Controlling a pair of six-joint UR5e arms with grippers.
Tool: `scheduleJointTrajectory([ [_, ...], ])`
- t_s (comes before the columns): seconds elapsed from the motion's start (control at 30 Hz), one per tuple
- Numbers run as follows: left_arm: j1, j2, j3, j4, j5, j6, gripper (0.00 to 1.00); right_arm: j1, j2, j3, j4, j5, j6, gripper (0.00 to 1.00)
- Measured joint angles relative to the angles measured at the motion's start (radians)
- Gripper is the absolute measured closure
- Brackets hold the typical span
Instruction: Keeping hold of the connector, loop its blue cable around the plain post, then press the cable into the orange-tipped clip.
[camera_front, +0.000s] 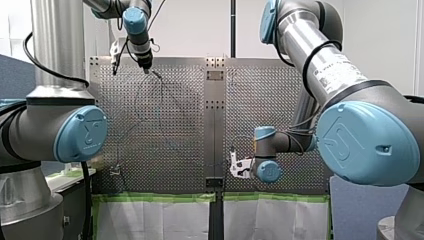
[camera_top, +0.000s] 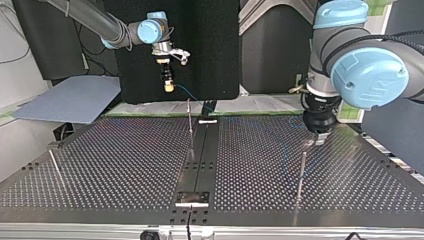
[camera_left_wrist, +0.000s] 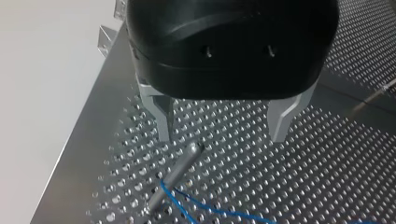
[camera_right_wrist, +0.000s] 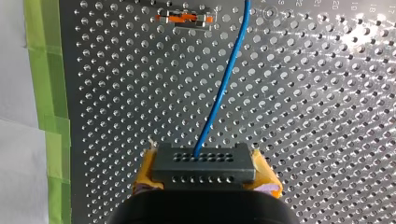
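Right wrist view: connector (camera_right_wrist: 204, 163) clamped in my right gripper (camera_right_wrist: 205, 171), cable not in the clip yet.
Yellow pads (camera_right_wrist: 145, 173) pinch the black connector from both sides, raised above the table (camera_right_wrist: 116, 116) near its green-taped edge. The blue cable (camera_right_wrist: 223, 84) runs out from it and passes just beside one end of the orange-tipped clip (camera_right_wrist: 184, 18), not seated. In the left wrist view my left gripper (camera_left_wrist: 223, 126) is wide, holds nothing and hovers over the plain post (camera_left_wrist: 180, 175) close to a table edge, with the cable lying against the post low down. My read: the post wrap looks done, so the clip step is in hand. Next move needs the connector shifted sideways to line the cable over the clip, then lowered with tension kept and the grip unchanged.
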Motion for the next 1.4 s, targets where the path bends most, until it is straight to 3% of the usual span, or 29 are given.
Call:
scheduleJointTrajectory([
  [0.27, 0.0, 0.001, 0.0, -0.006, -0.061, 0.004, 0.02, 0.002, 0.0, 0.0, -0.002, 0.0, 0.0, 1.0],
  [0.67, -0.005, 0.001, 0.0, -0.004, -0.066, 0.012, 0.02, 0.003, 0.0, 0.0, -0.001, 0.0, 0.0, 1.0],
  [1.1, -0.04, -0.011, 0.001, 0.09, 0.03, 0.132, 0.02, 0.004, 0.0, 0.0, 0.002, 0.0, 0.003, 1.0],
  [1.4, -0.07, -0.072, 0.002, 0.179, 0.022, 0.221, 0.02, 0.006, 0.0, 0.0, -0.002, -0.002, 0.01, 1.0],
])
